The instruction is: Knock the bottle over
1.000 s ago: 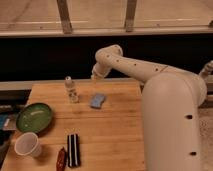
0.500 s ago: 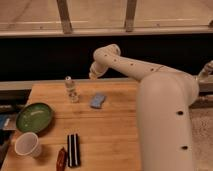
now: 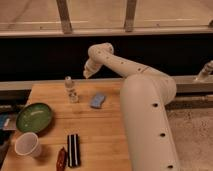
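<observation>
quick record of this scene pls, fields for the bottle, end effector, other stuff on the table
bottle: upright, back left of the wooden table
end effector: over the table's back edge, right of the bottle, apart from it
beside bottle: blue sponge to its right
front left: green bowl, white cup
task state: bottle not yet knocked over

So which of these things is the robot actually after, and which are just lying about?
Job in hand: the bottle, standing upright near the back edge of the table; the gripper, in the air beside the bottle's top, not touching it.
Lying about: green bowl, white cup, blue sponge, black bar, reddish-brown stick.
</observation>
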